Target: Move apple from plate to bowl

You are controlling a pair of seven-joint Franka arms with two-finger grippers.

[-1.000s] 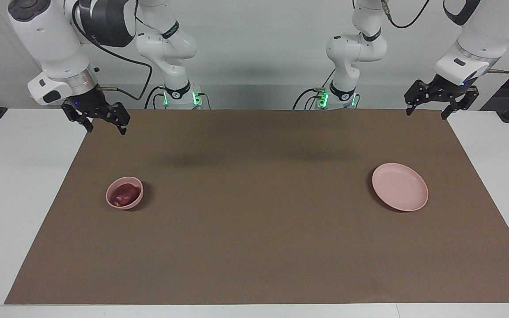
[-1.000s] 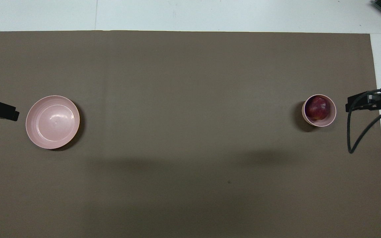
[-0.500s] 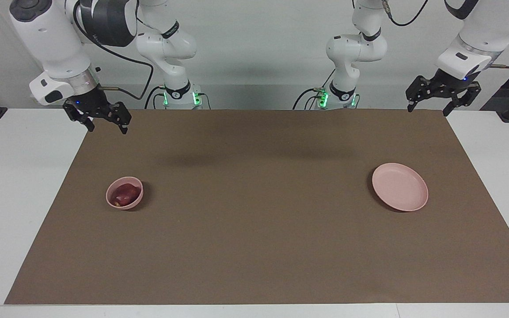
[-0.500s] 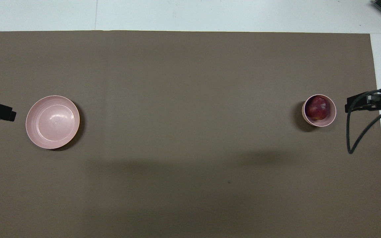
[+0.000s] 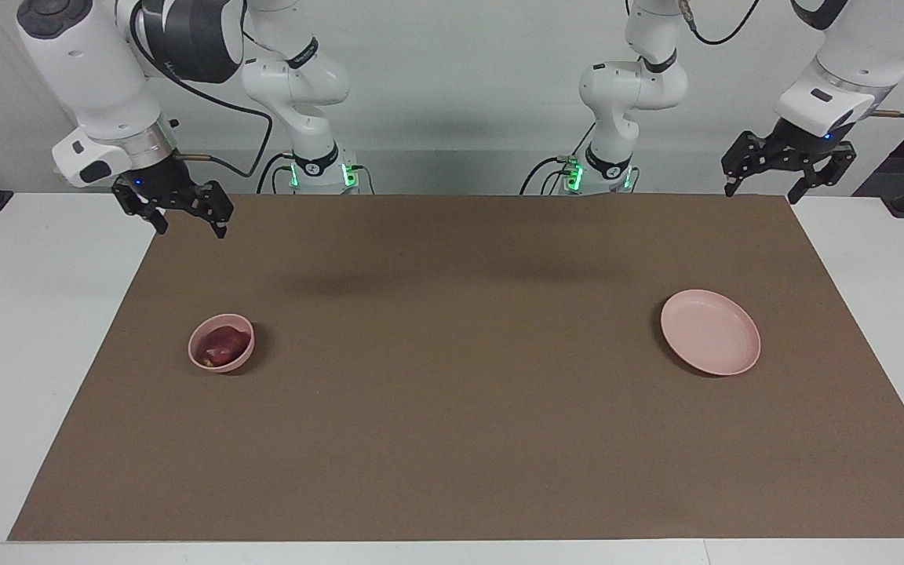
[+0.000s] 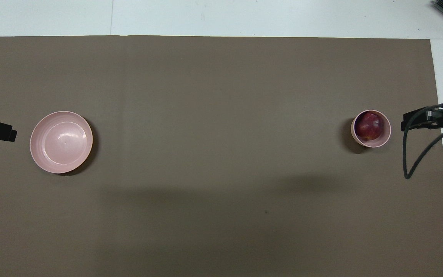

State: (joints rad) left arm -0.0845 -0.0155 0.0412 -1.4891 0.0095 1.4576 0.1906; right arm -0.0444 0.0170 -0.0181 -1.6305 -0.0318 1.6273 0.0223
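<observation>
Since a second ago the left gripper has risen slightly; facing, both it and the right gripper hang with fingers spread, empty. Overhead, the apple sits in the bowl, well apart from the bare plate

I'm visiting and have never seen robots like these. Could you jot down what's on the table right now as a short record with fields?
apple: in the bowl, nothing touching it
bowl: on the brown mat, toward the right arm's end of the table
plate: on the mat, toward the left arm's end, nothing on it
right gripper: open, holding nothing, raised over the mat's edge
left gripper: open, holding nothing, raised over the mat's edge
brown mat: covers most of the table
task state: apple already in the bowl
</observation>
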